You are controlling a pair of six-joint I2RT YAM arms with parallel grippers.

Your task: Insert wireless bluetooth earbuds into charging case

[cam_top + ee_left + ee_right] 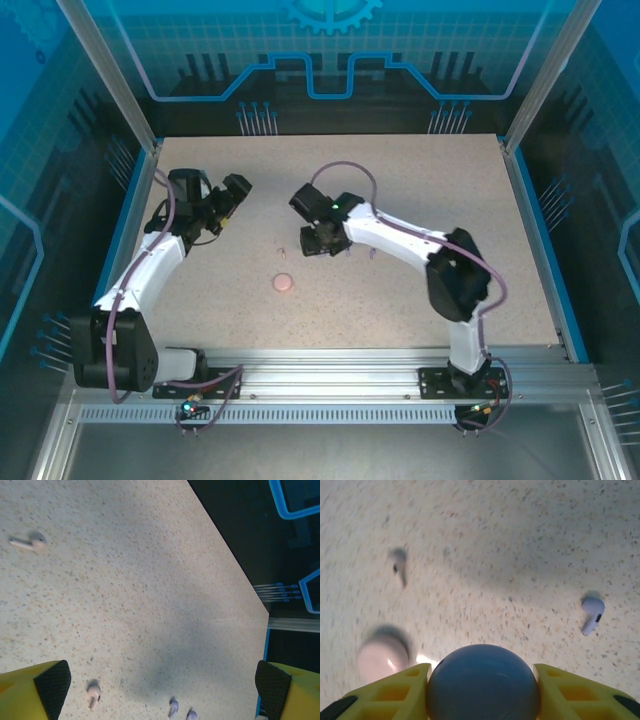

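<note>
the right fingers (318, 240) were clenched on the round purple case (482, 680), one finger pressed to each side of its dome, low over the desk (520, 530). the left fingers (236, 192) were spread wide and held nothing.

none of the earbuds was in a case yet. a purple earbud (592, 614) lay on the desk ahead and to the right of the held case. a blurred, darker earbud (399, 570) lay ahead to the left, and the pink case (382, 657) sat just beside the left-hand finger. under the left wrist, two pale earbuds (27, 543) (93, 692) lay well apart, with two purple ones near the lower edge.

the likely trouble was the grip itself: a smooth, curved shell pinched at two points could squirt out or twist if squeezed harder or swung fast. whether its lid was open could not be told. a low sweep might also knock the pink case or scatter the nearby buds, which looked light enough to roll.
</note>
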